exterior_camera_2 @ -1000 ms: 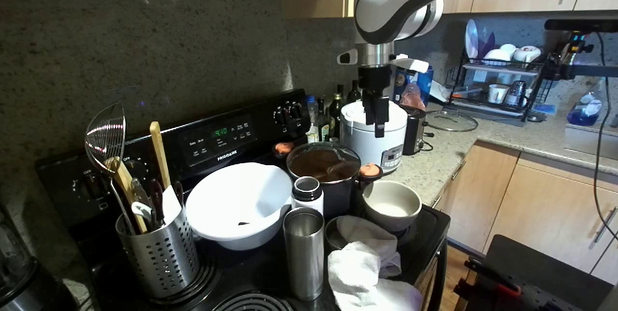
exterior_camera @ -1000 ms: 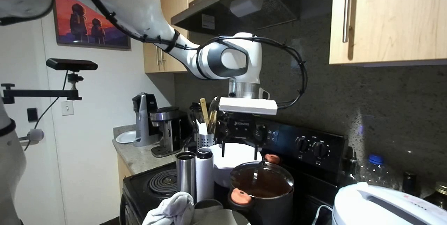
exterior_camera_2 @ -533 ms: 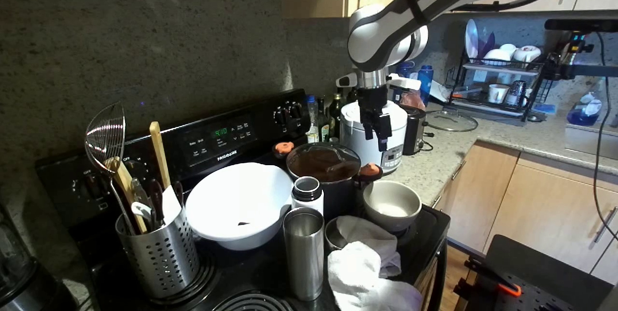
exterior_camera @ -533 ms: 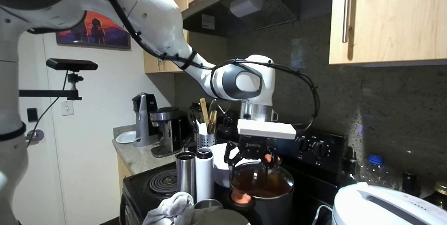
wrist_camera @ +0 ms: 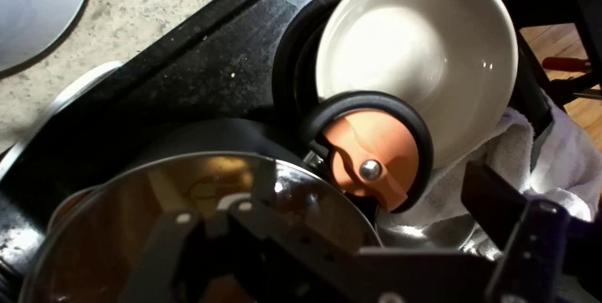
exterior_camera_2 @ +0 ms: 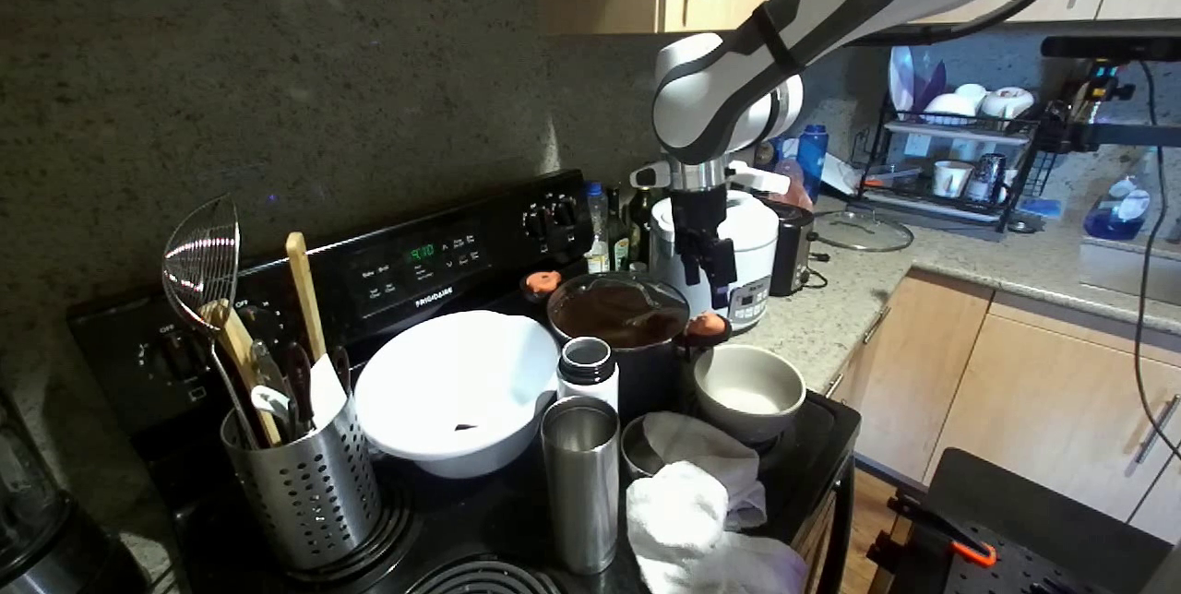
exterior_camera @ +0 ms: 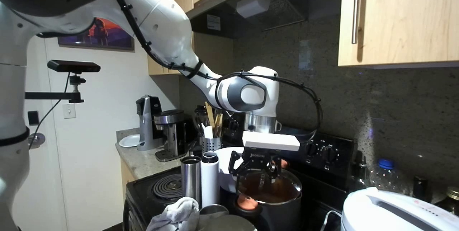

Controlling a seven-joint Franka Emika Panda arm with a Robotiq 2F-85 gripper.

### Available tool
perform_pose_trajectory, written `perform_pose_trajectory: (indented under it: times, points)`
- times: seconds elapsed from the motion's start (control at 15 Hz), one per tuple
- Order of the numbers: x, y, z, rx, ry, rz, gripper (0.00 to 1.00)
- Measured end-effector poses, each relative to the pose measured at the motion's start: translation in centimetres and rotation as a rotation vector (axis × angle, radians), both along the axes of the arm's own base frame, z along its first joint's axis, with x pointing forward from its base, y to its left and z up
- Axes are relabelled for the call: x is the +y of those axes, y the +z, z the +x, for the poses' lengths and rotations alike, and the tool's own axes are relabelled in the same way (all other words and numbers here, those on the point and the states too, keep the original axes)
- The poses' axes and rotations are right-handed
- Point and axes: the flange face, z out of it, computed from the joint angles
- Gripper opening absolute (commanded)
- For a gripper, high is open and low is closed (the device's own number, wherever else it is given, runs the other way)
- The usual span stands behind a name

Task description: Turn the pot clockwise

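Note:
The pot is dark and round, with a reddish-brown inside showing through its glass lid. It stands on the stove with two orange-topped handles. The nearer handle points toward the stove front, and the far handle is by the control panel. My gripper hangs above the pot, fingers downward and apart. In an exterior view the gripper is just above the nearer handle. Seen from the wrist, the orange handle lies below the spread jaws of the gripper, with nothing held.
A cream bowl sits right by the nearer handle, with a towel beside it. Around the pot stand a large white basin, a white bottle, a steel canister and a white rice cooker.
My gripper has come down from higher up and now hovers close over the pot and its nearer handle. The pot stays in place.

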Motion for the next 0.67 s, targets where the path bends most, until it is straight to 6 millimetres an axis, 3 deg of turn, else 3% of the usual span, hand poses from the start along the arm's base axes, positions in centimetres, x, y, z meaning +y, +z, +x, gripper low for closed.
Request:
perform_pose_trajectory:
  times: [0.53, 0.6, 0.67]
  points:
    - [-0.1, -2.4, -0.8, 0.018, 0.000, 0.004, 0.98]
    - [-0.1, -2.6, -0.9, 0.020, -0.001, 0.005, 0.74]
    - [-0.1, -2.7, -1.0, 0.023, -0.002, 0.005, 0.74]
